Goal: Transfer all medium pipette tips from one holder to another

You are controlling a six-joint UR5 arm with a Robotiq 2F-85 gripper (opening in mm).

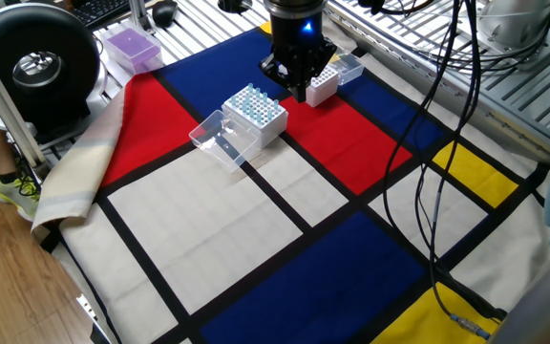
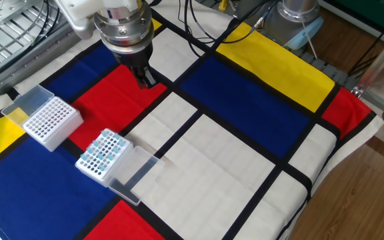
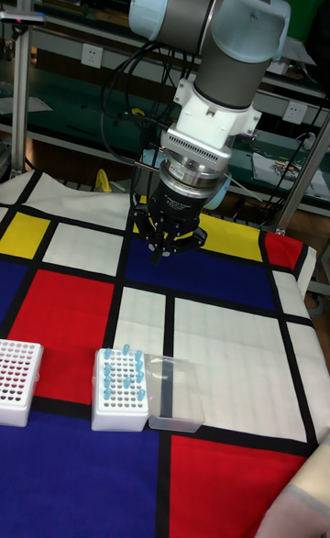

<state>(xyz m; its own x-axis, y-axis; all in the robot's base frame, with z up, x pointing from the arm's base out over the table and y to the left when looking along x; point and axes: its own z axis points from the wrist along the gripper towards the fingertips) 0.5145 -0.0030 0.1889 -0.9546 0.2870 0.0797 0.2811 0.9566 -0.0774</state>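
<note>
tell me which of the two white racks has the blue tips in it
The white rack beside the clear open lid, holding the pale blue pipette tips. The other white rack, farther along the cloth, shows only empty holes.

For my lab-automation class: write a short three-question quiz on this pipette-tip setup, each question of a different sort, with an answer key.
1. True or false: the gripper is hanging above the cloth, touching neither rack.
2. Multiple choice: the pale blue pipette tips sit in (A) the rack with the clear lid folded open towards the white square, (B) the rack with the yellowish lid, (C) the purple box.
3. Fill in: the empty rack rests partly on a ____ patch of the cloth.

Key
1. True.
2. A, the tip rack.
3. Red; the rest of its base lies on blue.
</note>
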